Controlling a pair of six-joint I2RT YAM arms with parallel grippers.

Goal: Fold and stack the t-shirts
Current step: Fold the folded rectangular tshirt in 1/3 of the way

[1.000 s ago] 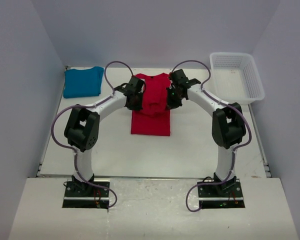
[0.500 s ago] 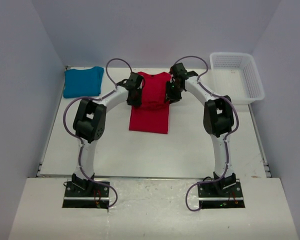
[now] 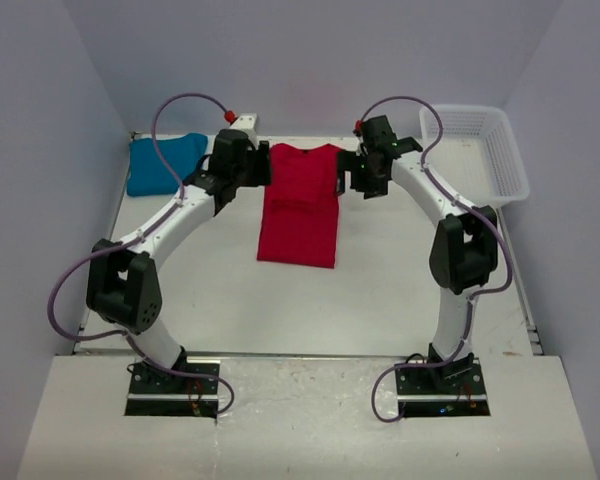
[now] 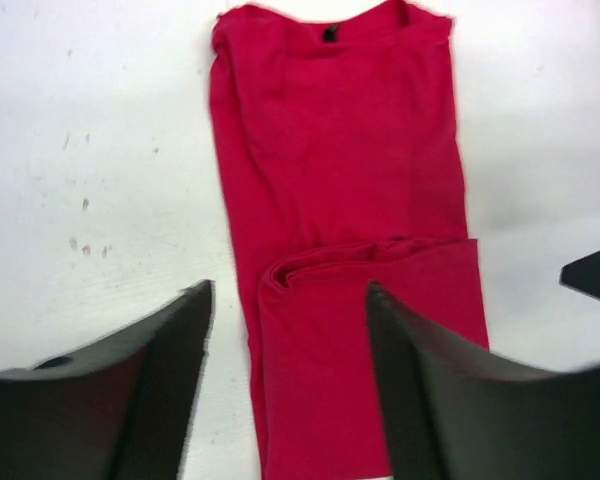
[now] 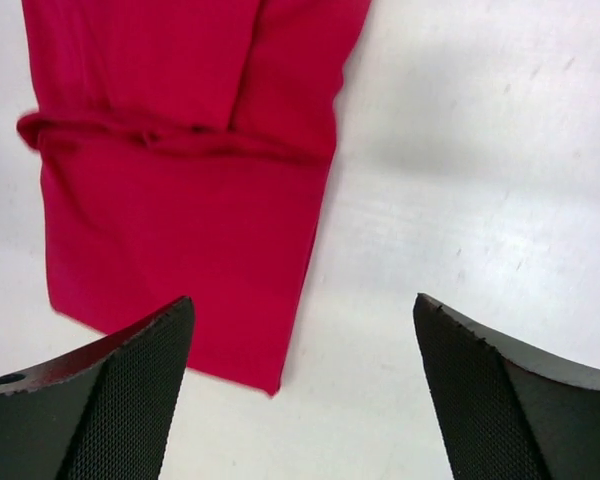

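Note:
The red t-shirt (image 3: 298,215) lies flat at the table's far middle as a narrow strip, collar at the far end. A folded layer ends in a ridge (image 4: 360,255) across its middle. The teal-blue t-shirt (image 3: 166,163) lies folded at the far left. My left gripper (image 3: 260,166) hovers by the red shirt's left edge. It is open and holds nothing, with the cloth showing between its fingers (image 4: 288,290). My right gripper (image 3: 348,178) hovers at the shirt's right edge, wide open and empty (image 5: 302,300), above the shirt's corner (image 5: 278,385).
A white mesh basket (image 3: 500,165) stands at the far right corner. Grey walls close in the table at the back and both sides. Bare white tabletop (image 3: 300,310) lies between the red shirt and the arm bases.
Both grippers have opened and let go of the red shirt. They lifted and drew apart toward the far side. The shirt's folded layer now lies flat.

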